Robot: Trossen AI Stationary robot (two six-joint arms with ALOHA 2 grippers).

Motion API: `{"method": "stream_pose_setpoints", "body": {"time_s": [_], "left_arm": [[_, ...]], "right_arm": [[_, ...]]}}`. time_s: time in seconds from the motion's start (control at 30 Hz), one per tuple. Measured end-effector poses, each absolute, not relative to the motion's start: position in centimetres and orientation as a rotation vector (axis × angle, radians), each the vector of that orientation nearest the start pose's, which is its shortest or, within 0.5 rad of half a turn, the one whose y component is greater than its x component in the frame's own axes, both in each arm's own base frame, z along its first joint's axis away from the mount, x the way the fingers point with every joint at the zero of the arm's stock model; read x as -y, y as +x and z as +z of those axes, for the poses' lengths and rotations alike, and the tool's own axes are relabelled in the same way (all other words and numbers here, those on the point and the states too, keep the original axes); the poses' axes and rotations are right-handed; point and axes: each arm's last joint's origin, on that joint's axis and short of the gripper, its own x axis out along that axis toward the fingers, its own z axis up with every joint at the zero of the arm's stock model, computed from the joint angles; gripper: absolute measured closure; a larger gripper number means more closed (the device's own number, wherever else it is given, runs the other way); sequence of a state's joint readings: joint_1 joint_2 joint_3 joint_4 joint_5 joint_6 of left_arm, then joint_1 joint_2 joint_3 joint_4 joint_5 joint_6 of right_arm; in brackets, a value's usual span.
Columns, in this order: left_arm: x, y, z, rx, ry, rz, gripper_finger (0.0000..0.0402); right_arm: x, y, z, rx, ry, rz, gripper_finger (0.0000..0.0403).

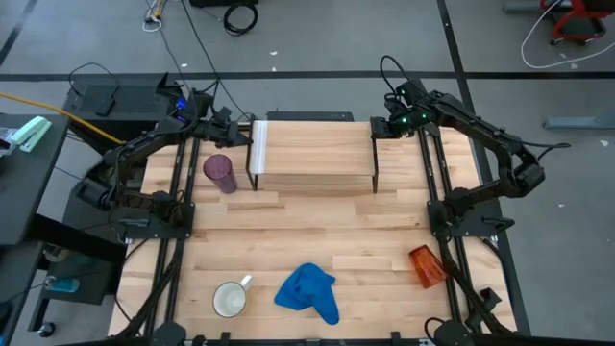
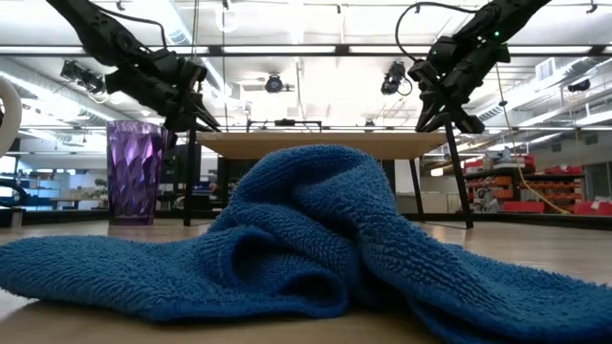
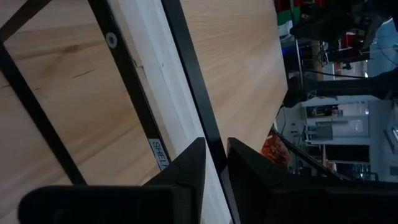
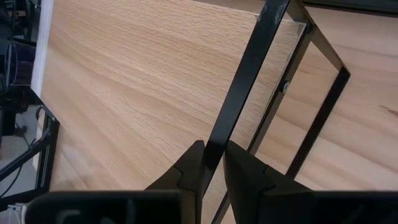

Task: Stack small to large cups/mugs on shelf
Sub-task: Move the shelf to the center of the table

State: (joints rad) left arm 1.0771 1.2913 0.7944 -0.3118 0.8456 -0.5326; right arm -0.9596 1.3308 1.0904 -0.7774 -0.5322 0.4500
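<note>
The shelf (image 1: 312, 154) is a light-wood board on thin black legs, with a white strip at its left end, and stands at the far middle of the table. My left gripper (image 1: 248, 132) is at the white-strip end and my right gripper (image 1: 376, 128) at the opposite end, each shut on a black frame bar. The translucent purple cup (image 1: 221, 173) stands upright just left of the shelf. The white mug (image 1: 231, 298) stands upright near the near edge. The translucent orange cup (image 1: 426, 266) lies on its side at the near right. My left gripper (image 3: 216, 163) pinches the thin black frame bar (image 3: 210, 134) beside the white strip, at the shelf's left end, between its two fingers. The fingers come from the table's left and lie across the bar. In the low view the shelf's legs (image 2: 189, 215) seem to reach the table. My right gripper (image 4: 212, 163) pinches the black frame bar (image 4: 221, 127) at the shelf's right end between its two fingers. It comes from the right and somewhat above, with the fingers across the bar. The board (image 4: 137, 81) stretches away beyond the fingers.
A crumpled blue cloth (image 1: 307, 291) lies near the table's near edge between the mug and the orange cup, and fills most of the low view (image 2: 316, 239). Bare tabletop lies between the shelf and the cloth. Black arm frames run along both table sides.
</note>
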Motion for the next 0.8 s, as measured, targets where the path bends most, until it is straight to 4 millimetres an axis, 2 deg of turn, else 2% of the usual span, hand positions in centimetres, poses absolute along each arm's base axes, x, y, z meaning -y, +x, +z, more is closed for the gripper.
{"method": "stream_pose_setpoints", "body": {"time_s": [0.17, 0.4, 0.57, 0.7, 0.8], "left_arm": [[-21.1, 13.9, 23.1, -0.396, -1.184, 0.343, 0.033], [-21.1, 13.9, 23.2, -0.396, -1.208, 0.339, 0.0351], [-21.1, 14.5, 24.4, -0.387, -1.19, 0.295, 0.0357], [-21.0, 15.1, 25.0, -0.398, -1.182, 0.278, 0.0356], [-20.7, 15.2, 25.0, -0.415, -1.191, 0.277, 0.0356]], "right_arm": [[20.3, 16.0, 28.1, -0.67, 1.117, -0.567, 0.0342], [20.3, 16.0, 28.1, -0.667, 1.125, -0.551, 0.0359], [20.2, 16.0, 28.2, -0.666, 1.133, -0.549, 0.0373], [19.8, 15.7, 28.7, -0.658, 1.126, -0.547, 0.0376], [19.4, 15.4, 29.9, -0.614, 1.1, -0.548, 0.0378]]}}
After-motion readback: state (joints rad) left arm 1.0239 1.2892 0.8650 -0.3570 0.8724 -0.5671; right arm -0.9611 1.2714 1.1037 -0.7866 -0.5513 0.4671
